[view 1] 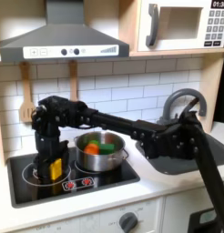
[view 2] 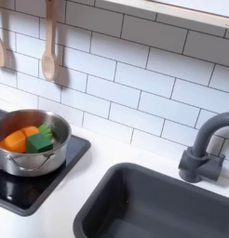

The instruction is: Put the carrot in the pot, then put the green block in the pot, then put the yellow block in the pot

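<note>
The jaws are open at the yellow block point(view 1: 55, 168) (it looks light, stiff and a bit slick) beside the pot point(view 1: 102, 157).

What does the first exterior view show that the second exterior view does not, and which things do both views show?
First exterior view: the gripper at the yellow block over the stove's left burner, plus the range hood and microwave. The block is not lifted.

Second exterior view: a close look into the pot, where the green block rests against the carrot.

Both: pot, carrot, green block, hanging wooden spoon, faucet.
</note>
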`<act>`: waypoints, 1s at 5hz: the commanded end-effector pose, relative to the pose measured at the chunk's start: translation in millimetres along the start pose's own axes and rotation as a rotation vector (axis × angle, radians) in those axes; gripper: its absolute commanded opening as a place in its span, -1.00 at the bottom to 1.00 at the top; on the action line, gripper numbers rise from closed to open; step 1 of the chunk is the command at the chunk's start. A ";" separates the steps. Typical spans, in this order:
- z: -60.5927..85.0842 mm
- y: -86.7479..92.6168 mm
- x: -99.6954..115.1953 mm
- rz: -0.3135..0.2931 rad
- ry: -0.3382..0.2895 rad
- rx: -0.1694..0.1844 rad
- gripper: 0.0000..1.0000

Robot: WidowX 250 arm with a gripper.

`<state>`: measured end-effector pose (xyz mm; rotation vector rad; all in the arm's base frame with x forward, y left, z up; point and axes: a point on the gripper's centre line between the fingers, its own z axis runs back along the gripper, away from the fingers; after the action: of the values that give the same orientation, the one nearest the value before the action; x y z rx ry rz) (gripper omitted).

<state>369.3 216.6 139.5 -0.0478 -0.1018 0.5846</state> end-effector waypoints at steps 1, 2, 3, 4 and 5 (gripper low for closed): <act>-0.4 0.8 -2.6 0.000 -0.004 0.004 -1.00; 1.4 -0.1 -1.4 -0.004 -0.009 0.006 -1.00; 0.3 0.8 -2.1 -0.003 -0.003 0.006 -1.00; 2.7 0.0 -1.3 -0.003 -0.009 0.003 -1.00; 10.7 0.1 1.1 0.011 -0.022 -0.015 -1.00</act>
<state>369.3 213.7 143.8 -0.0622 -0.1088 0.5880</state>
